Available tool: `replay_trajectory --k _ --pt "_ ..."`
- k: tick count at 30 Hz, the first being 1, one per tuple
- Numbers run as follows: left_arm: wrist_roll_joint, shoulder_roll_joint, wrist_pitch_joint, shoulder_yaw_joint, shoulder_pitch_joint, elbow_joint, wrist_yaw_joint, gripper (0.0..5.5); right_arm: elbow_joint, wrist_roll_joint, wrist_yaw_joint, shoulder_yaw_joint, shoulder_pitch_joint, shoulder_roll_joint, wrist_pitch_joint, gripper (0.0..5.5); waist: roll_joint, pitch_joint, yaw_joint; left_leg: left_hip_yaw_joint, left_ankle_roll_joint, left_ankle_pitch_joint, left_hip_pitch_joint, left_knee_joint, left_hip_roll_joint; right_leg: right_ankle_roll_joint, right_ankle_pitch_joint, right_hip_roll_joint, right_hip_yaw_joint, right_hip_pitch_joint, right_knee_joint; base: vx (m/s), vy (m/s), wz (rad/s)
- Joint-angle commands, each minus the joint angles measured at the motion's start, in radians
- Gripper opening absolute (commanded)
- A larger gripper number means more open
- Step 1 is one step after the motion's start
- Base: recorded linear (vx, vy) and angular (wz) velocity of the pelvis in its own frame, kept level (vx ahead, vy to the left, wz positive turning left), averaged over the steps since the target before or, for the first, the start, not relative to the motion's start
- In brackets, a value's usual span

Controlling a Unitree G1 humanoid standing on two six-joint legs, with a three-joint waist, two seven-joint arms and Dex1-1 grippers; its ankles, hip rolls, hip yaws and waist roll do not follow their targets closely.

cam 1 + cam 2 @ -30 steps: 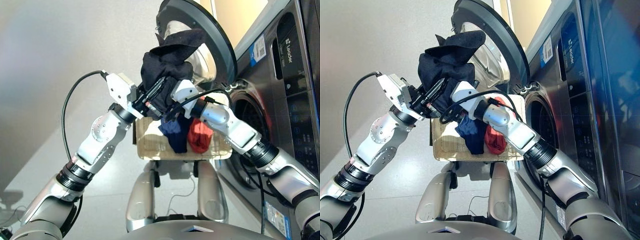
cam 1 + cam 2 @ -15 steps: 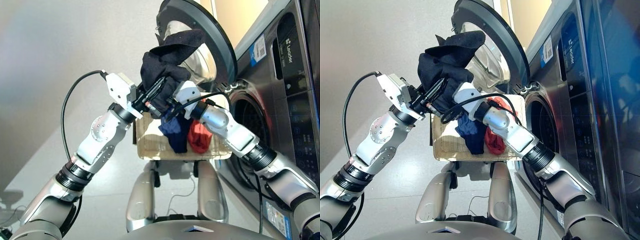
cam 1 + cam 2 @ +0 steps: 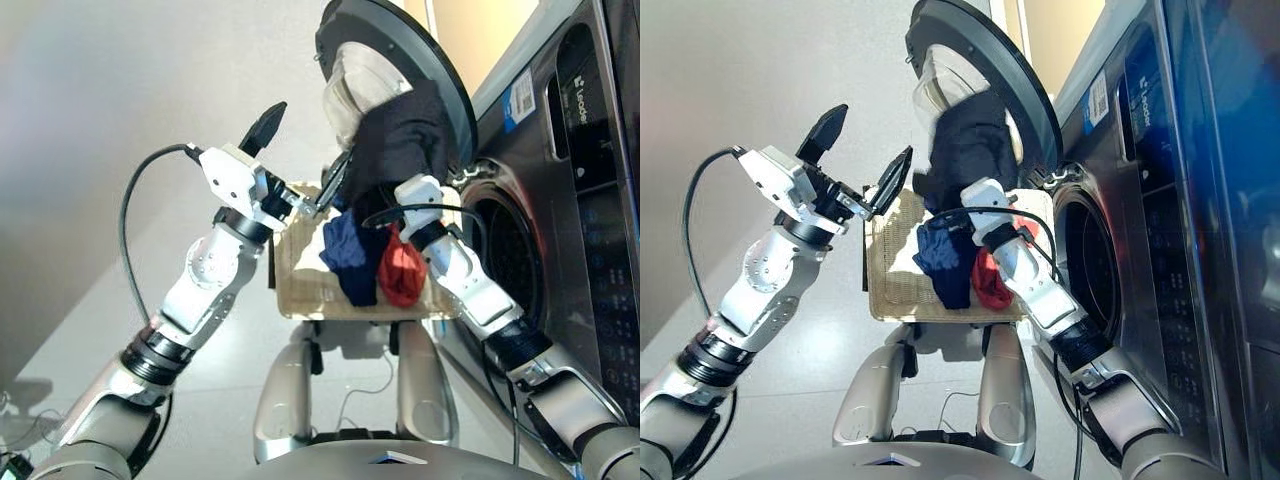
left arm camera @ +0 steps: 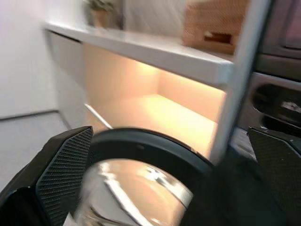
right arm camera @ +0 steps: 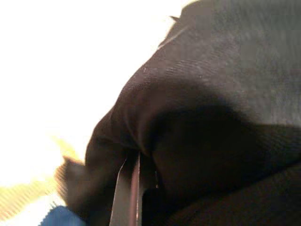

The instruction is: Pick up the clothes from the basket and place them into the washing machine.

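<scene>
Washing machine [image 3: 560, 200]: dark grey front-loader on the robot's right, drum mouth open, round porthole door [image 3: 400, 70] swung out and standing above the basket.

Basket [image 3: 300, 290]: pale wicker tray, low, in front of the machine. Navy garment [image 3: 350, 255] and red-orange garment [image 3: 402, 275] lie in it side by side, touching, red one nearer the machine.

Black garment [image 3: 400, 145]: lifted clear of the basket, bunched above the right gripper [image 3: 385, 190] and covering the lower part of the door glass. The cloth wraps the gripper's end, so the head views hide its fingers. The right wrist view is filled with black cloth [image 5: 211, 94] draped over the fingers, with a sliver of navy at the edge; taken together, the fingers are clamped on the black garment.

Left gripper [image 3: 300, 155]: raised to the left of the door, fingers spread wide, nothing between them; one fingertip lies just beside the black cloth, and contact cannot be told.

Left wrist view only: both fingers [image 4: 66, 165] far apart, framing the door rim and glass [image 4: 141, 188]; lit shelving behind.
</scene>
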Motion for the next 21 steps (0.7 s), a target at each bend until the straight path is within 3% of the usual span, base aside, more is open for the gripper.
replay_trajectory --k 1,7,12,21 --pt "0.087 -0.036 -0.113 0.044 -0.001 -0.041 0.084 5.5 -0.006 -0.063 -0.059 -0.016 0.004 0.047 -0.148 0.0 -0.047 -0.04 -0.012 -0.037 -0.001 -0.067 -0.006 0.078 -0.027 0.076 0.156 -0.001 0.043 0.083 -0.22 0.0 0.0 0.0" --pt "0.14 -0.08 -0.13 0.053 -0.003 -0.034 0.193 5.5 0.177 -0.109 -0.138 -0.02 0.091 0.064 -0.172 0.0 -0.058 -0.034 -0.018 -0.047 -0.001 -0.081 -0.028 0.113 -0.024 0.071 0.143 0.003 0.041 0.071 -0.194 0.0 0.0 0.0" --pt "0.147 -0.138 -0.139 0.049 -0.014 -0.027 0.282 5.5 0.373 -0.065 -0.218 -0.063 0.116 0.142 -0.177 0.0 -0.062 -0.026 -0.02 -0.054 0.001 -0.098 -0.056 0.159 -0.02 0.064 0.13 0.009 0.046 0.054 -0.163 0.0 0.0 0.0" --pt "0.127 -0.191 -0.139 0.014 -0.03 -0.012 0.339 5.5 0.636 0.002 -0.381 -0.174 0.059 0.211 -0.159 0.0 -0.061 -0.007 -0.014 -0.062 0.001 -0.128 -0.132 0.242 -0.018 0.052 0.106 0.025 0.051 -0.017 -0.091 0.0 0.0 0.0"
